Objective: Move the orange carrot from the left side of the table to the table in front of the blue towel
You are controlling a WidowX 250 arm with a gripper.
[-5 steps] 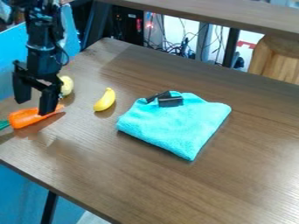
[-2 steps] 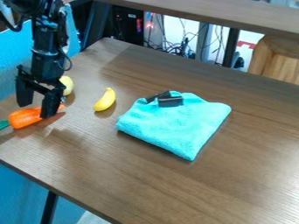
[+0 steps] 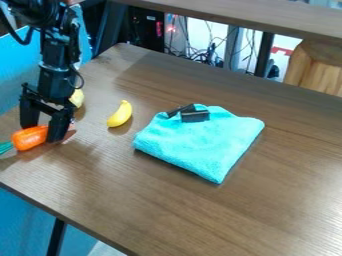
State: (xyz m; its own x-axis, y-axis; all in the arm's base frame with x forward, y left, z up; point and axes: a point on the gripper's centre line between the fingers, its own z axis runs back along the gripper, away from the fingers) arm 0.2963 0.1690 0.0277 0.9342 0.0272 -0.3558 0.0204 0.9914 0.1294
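Observation:
At the left of the table, the black gripper hangs low and open over an orange carrot with green leaves. One finger stands behind the carrot, and the other is at its right part, hiding that end. Whether they touch it, I cannot tell. Just behind the gripper lies a pale yellow round thing, partly hidden by it. A small yellow banana rests to the right of the gripper.
A folded turquoise cloth lies mid-table with small black pieces on its far left corner. The wooden table has its near edge at lower left. Another tabletop and cables are behind.
The gripper has come lower and slightly to the right, down around the carrot, and its fingers stand a little closer together. The carrot has barely shifted; banana and cloth are unmoved.

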